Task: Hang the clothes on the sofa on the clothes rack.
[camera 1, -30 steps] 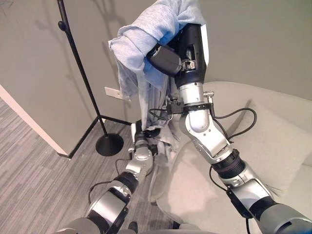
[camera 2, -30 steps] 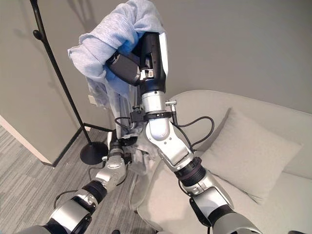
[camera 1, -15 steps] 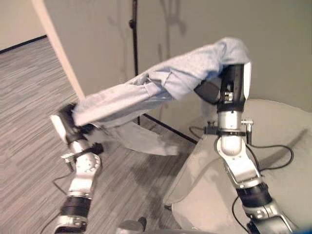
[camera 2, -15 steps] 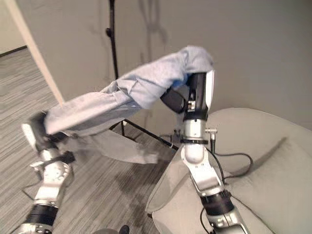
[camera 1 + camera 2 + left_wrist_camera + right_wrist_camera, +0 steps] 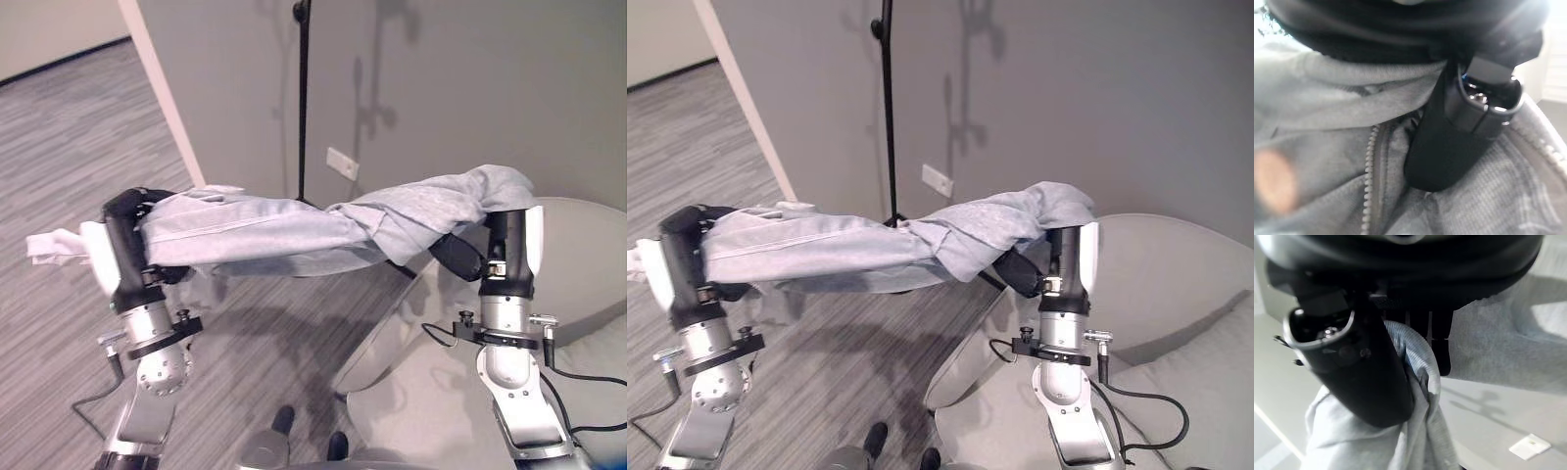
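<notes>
In the left eye view, the grey zip-up jacket [image 5: 294, 230] is stretched almost level between the two raised hands, well above the grey carpet floor [image 5: 88, 127]. The left hand [image 5: 125, 240] grips one end at the view's left, with a pale tip of cloth sticking out past it; the right hand [image 5: 470, 253] holds the other end bunched over its top, above the edge of the light sofa [image 5: 578, 284]. Half a second ago the jacket sloped down steeply from the right hand to a much lower left hand and a loose flap hung beneath; now the left hand is higher and the cloth is pulled taut. The black clothes rack [image 5: 302, 98] stands against the wall behind the jacket.

In the left wrist view, the thumb presses into the cloth beside the zipper [image 5: 1370, 171], pinching the jacket.

In the right wrist view, the thumb clamps a fold of the jacket against the fingers [image 5: 1420, 325].
</notes>
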